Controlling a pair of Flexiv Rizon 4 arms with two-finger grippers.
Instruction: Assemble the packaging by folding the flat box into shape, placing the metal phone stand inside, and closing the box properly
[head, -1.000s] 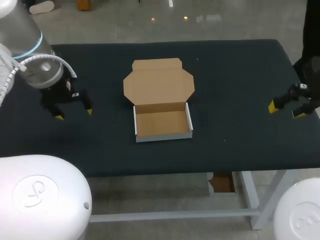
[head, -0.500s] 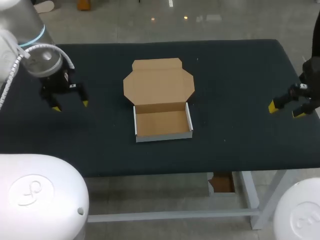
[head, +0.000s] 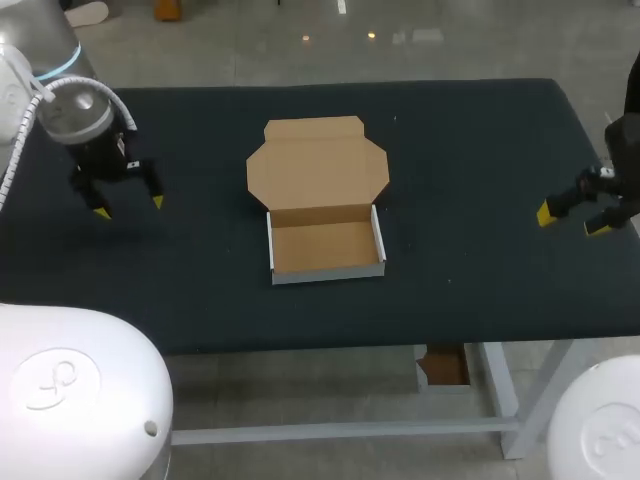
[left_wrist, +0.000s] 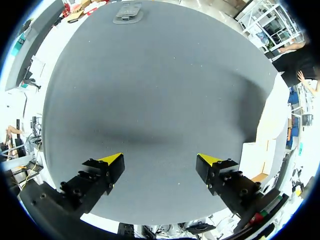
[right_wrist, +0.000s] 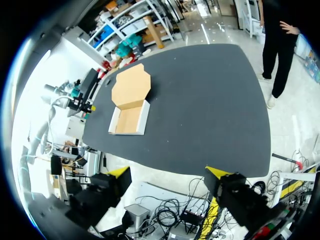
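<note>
Cardboard box (head: 320, 205) at middle of table (head: 470, 150), lid flat open; left gripper (head: 128, 206) spread wide, empty, near left end; right gripper (head: 570, 221) likewise, right edge

- One box (head: 320, 200), made of one tray (head: 325, 248) and one flat lid (head: 318, 160); it lies between the two grippers, well apart from each.
- Two grippers: the left gripper (head: 128, 207) and the right gripper (head: 569, 221).
- Four yellow fingertips (left_wrist: 114, 159), two per gripper, each pair spread apart.
- One table (head: 470, 150), below the left gripper and ahead of the right gripper.
</note>
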